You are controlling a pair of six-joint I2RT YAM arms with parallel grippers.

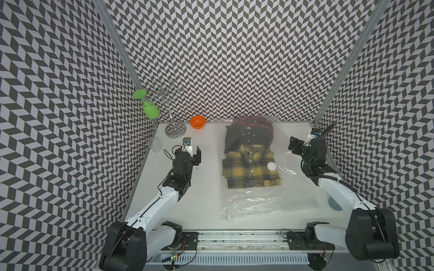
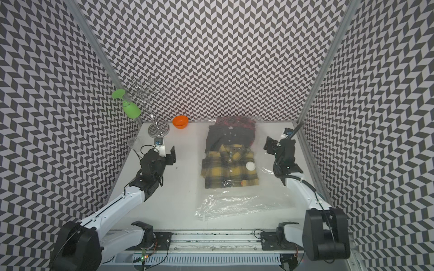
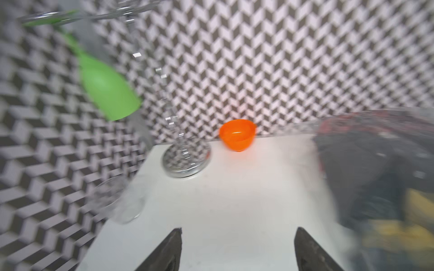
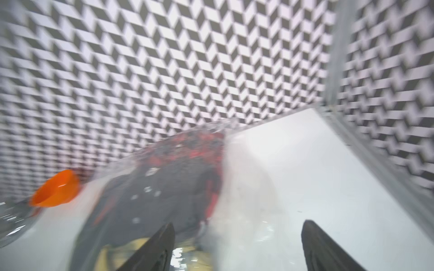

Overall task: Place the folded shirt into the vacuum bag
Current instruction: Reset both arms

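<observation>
The yellow plaid shirt lies folded inside the clear vacuum bag on the counter, right of centre, with darker shirts at the bag's far end. The left hand hovers left of the bag, the right hand by its right edge — both spread wide, empty, apart from the shirt.

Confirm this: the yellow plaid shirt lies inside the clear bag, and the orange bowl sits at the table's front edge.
Wrong on the bowl. In both top views the orange bowl sits at the back edge of the table, not the front. The yellow plaid shirt does lie inside the clear bag.
</observation>
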